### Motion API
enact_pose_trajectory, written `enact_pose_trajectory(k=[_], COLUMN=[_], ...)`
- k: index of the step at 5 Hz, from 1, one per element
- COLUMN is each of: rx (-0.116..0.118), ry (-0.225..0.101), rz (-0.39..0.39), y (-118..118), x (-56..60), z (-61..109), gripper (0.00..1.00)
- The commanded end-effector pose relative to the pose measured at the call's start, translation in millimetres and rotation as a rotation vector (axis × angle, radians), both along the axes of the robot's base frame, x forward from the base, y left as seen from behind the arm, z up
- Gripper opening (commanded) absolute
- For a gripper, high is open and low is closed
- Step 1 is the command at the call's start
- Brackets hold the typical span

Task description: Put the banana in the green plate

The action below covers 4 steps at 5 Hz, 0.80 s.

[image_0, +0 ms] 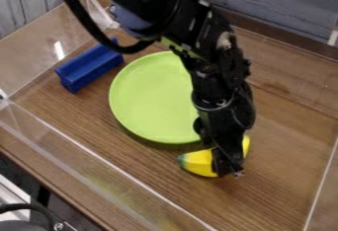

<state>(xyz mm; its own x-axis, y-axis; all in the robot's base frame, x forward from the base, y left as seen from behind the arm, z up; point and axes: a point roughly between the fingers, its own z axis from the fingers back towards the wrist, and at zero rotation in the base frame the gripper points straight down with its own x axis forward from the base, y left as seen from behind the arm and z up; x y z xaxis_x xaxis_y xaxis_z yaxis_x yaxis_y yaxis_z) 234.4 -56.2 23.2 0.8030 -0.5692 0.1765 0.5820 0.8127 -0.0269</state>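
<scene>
The banana (200, 162), small and yellow with a dark tip, lies on the wooden table just past the near right rim of the large lime-green plate (152, 95). My gripper (227, 162) comes straight down from the black arm and is shut on the banana's right part, hiding some of it. The banana sits outside the plate, close to or touching its rim. Nothing lies on the plate.
A blue rectangular block (89, 64) lies on the table to the left of the plate. Clear plastic walls (53, 146) fence the wooden surface at the front and left. The black arm (172, 18) reaches over the plate from the back.
</scene>
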Motion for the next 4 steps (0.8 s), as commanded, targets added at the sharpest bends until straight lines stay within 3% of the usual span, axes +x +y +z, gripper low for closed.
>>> enact_pose_trajectory(k=[1, 2, 4], rx=[0.006, 0.001, -0.018], ry=[0.02, 0.026, 0.03], rz=[0.028, 0.046, -0.032], y=[2.4, -0.4, -27.8], x=[3.5, 8.6, 9.3], z=[2.9, 9.2, 6.3], gripper=[0.0, 0.0, 0.0])
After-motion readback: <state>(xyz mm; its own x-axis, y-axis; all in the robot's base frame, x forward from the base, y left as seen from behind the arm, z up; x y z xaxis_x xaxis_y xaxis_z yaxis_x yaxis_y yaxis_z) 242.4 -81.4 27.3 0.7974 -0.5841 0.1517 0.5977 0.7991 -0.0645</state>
